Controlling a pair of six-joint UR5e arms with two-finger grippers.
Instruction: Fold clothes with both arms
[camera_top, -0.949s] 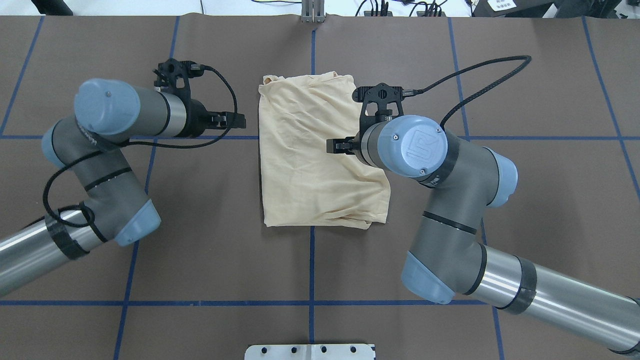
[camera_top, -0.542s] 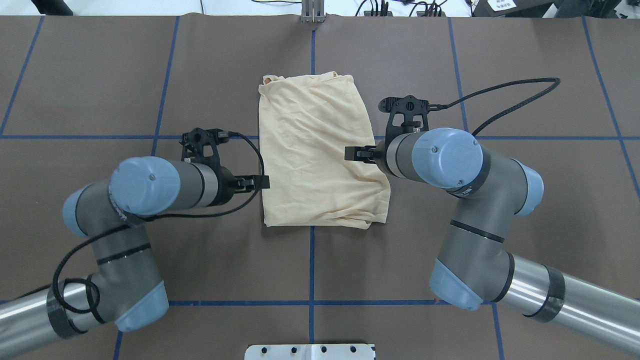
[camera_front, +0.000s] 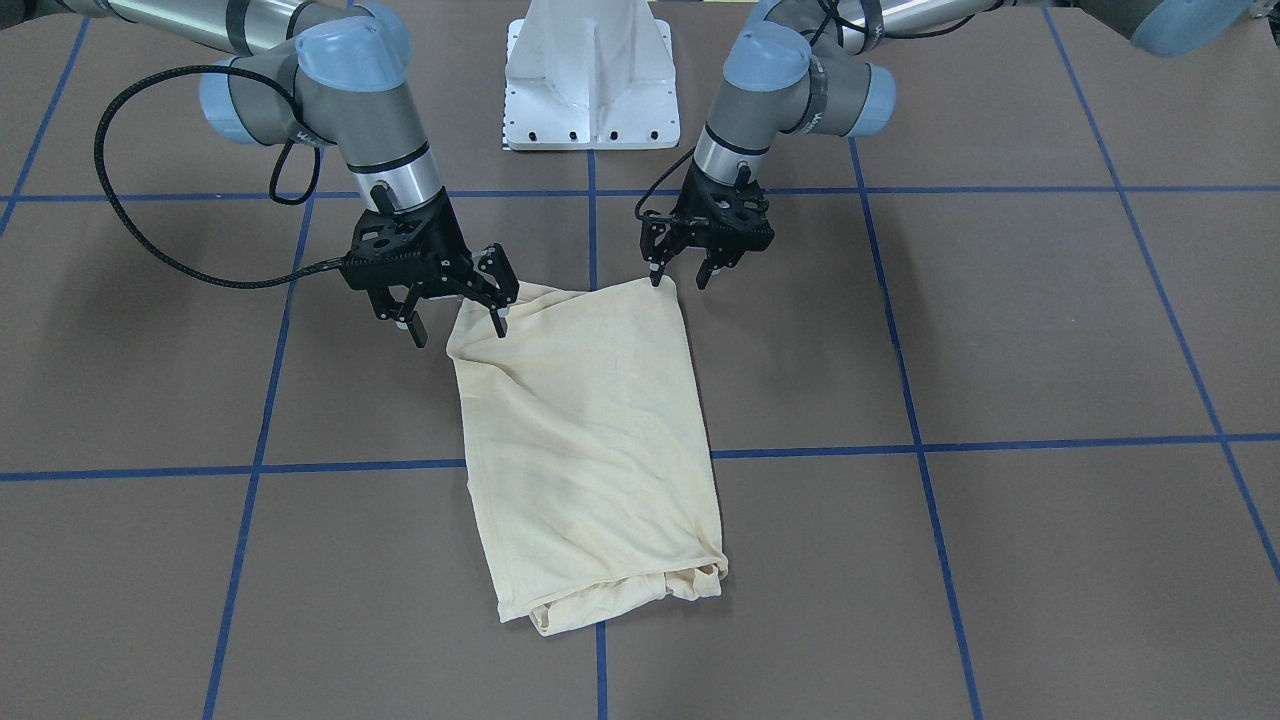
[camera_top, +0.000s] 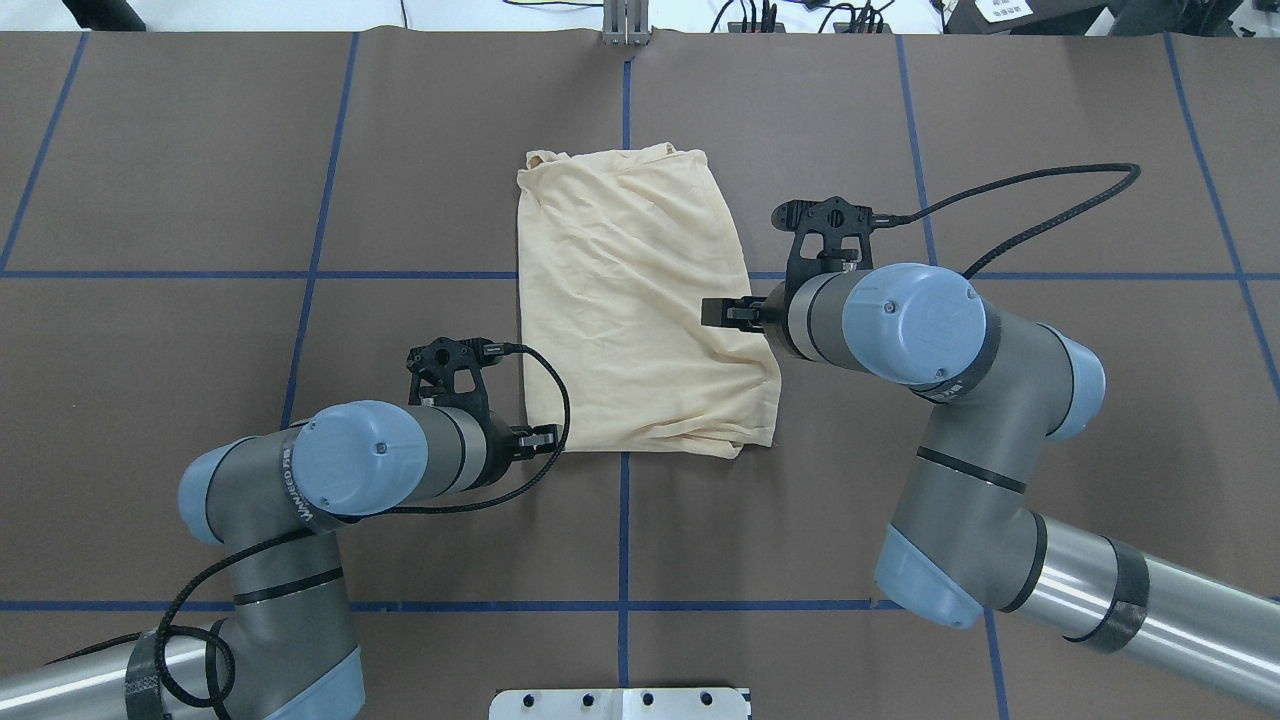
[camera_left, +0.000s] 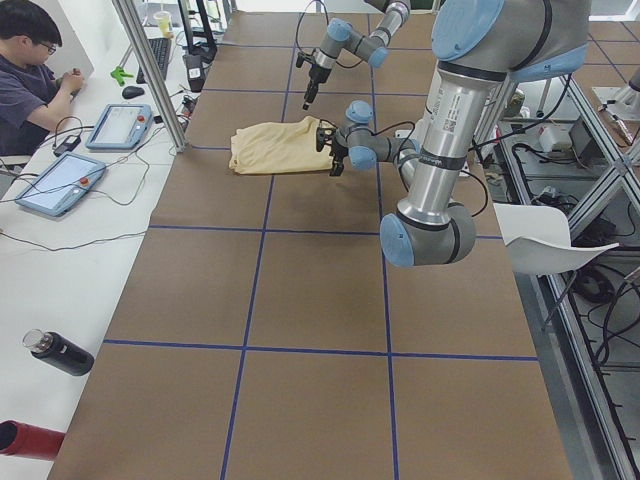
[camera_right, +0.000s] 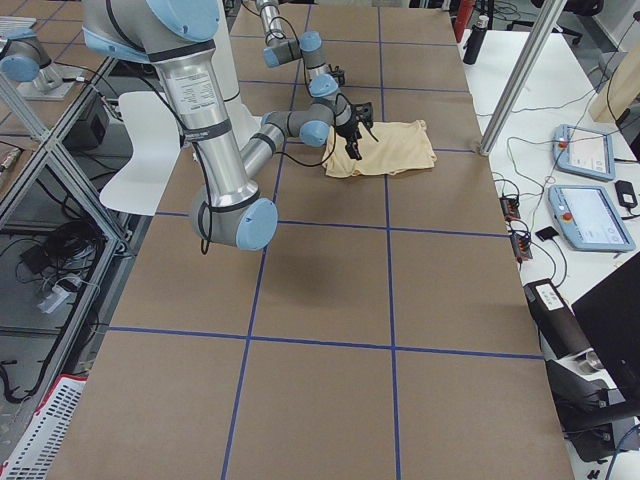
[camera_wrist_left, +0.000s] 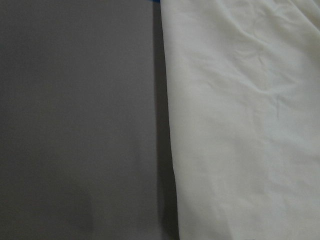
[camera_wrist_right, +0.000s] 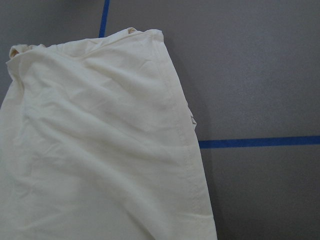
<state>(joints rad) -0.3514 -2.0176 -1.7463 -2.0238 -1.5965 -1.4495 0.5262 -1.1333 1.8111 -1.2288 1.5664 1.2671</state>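
Note:
The clothes are one pale cream-yellow shirt (camera_top: 630, 300), folded into a tall rectangle and lying flat mid-table (camera_front: 590, 450); no print shows. My left gripper (camera_top: 545, 437) hangs open at the shirt's corner nearest the robot on the left, its fingers straddling that corner (camera_front: 678, 282). My right gripper (camera_top: 720, 312) is open above the shirt's right edge, with its fingertips either side of the hem near the opposite near corner (camera_front: 455, 333). Neither holds fabric. The left wrist view shows the shirt's straight edge (camera_wrist_left: 240, 120). The right wrist view shows rumpled cloth (camera_wrist_right: 100, 150).
Brown table cover with a blue tape grid (camera_top: 624, 540). The white pedestal base (camera_front: 590, 80) stands at the robot's edge. Black cables loop from both wrists (camera_top: 1040, 190). A person (camera_left: 30, 60) sits at a side bench with tablets (camera_left: 122, 125) and bottles (camera_left: 55, 352).
My left arm has swung from beside the shirt's far left side back toward the robot, to its near left corner. My right gripper has barely moved and is still over the shirt's right edge.

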